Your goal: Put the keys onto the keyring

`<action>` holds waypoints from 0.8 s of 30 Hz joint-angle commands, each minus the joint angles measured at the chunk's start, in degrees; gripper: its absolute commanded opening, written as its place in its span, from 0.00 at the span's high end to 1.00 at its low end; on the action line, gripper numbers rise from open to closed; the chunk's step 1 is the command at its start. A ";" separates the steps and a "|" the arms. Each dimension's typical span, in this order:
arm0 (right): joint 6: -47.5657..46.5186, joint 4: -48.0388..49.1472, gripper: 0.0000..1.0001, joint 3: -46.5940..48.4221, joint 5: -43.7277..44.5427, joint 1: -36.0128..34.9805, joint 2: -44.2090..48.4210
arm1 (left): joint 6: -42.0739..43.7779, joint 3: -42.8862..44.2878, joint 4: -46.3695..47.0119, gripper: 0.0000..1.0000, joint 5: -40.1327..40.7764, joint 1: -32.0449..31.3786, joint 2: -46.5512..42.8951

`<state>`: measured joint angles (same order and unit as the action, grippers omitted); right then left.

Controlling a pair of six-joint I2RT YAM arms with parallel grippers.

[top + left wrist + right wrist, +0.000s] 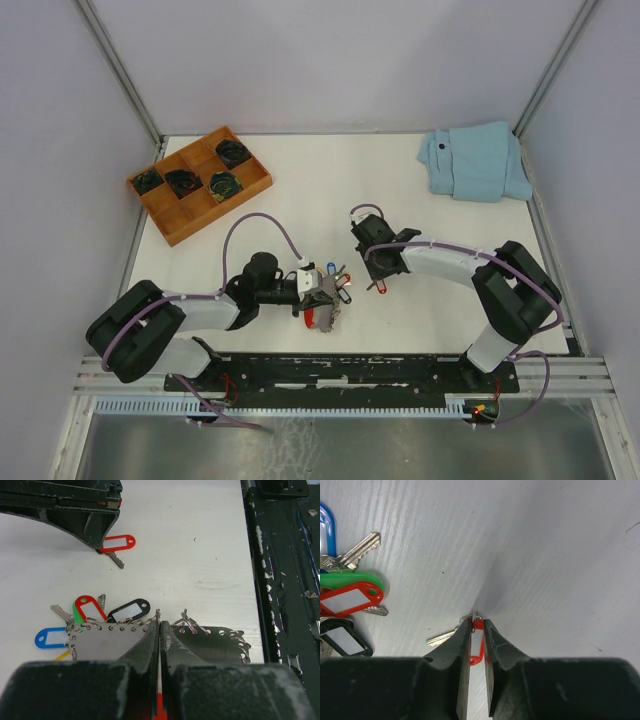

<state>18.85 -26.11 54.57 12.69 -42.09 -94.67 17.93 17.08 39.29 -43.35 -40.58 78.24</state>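
My left gripper is shut on the keyring's grey plate, edged with small metal rings. Red-and-green, black, blue and yellow tags hang at the plate's back right. In the top view the left gripper holds this bunch low over the table's front middle. My right gripper is closing on the red tag of a silver key lying on the table. In the top view the right gripper is just right of the bunch, the red tag beneath it.
A wooden compartment tray with dark coiled items stands at the back left. A folded light blue cloth lies at the back right. The black base rail runs along the near edge and also shows in the left wrist view.
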 commanded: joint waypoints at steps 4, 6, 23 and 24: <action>1.29 1.98 0.79 -0.43 0.36 0.89 0.81 | 0.19 1.81 2.11 0.97 0.07 0.15 -0.35; 1.44 2.03 0.80 -0.50 0.30 1.30 0.53 | 0.17 1.76 2.11 0.97 0.03 0.16 -0.37; 2.17 1.71 0.92 -0.91 -3.46 2.62 -0.99 | 0.13 1.90 2.06 0.97 -0.06 0.16 -0.36; 1.99 1.57 0.94 -0.94 -3.52 2.60 -0.78 | 0.12 1.86 2.04 0.97 -0.08 0.15 -0.37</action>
<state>20.16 -24.38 53.65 10.46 -39.57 -95.20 17.93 17.08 39.13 -43.35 -40.58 78.24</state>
